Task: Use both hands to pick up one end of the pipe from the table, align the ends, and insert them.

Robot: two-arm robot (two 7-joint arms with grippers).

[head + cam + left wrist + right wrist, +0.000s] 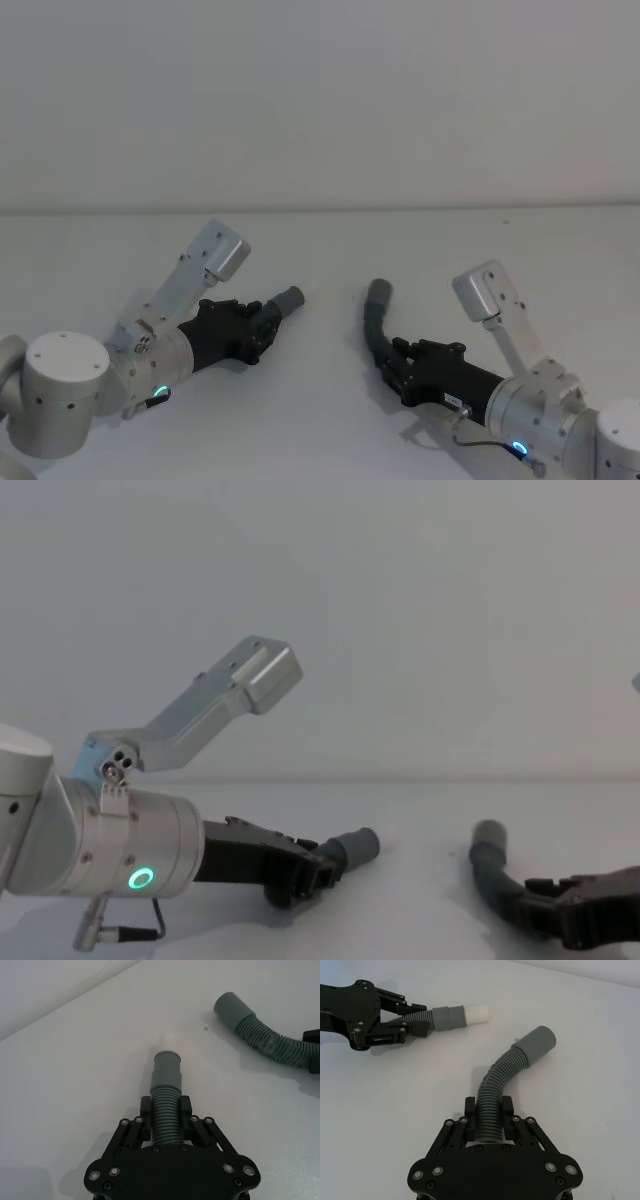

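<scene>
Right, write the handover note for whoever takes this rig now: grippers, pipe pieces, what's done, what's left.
Left gripper: shut on the ribbed part of the white-tipped piece.
Right gripper: shut on the ribbed part of the plain-cuffed piece.
Both pieces are low at the table; I cannot tell whether they are lifted. The white tip and the plain cuff are apart and not in line.
Done: both pieces gripped.
Left: align the ends and push the white tip into the plain cuff.
</scene>
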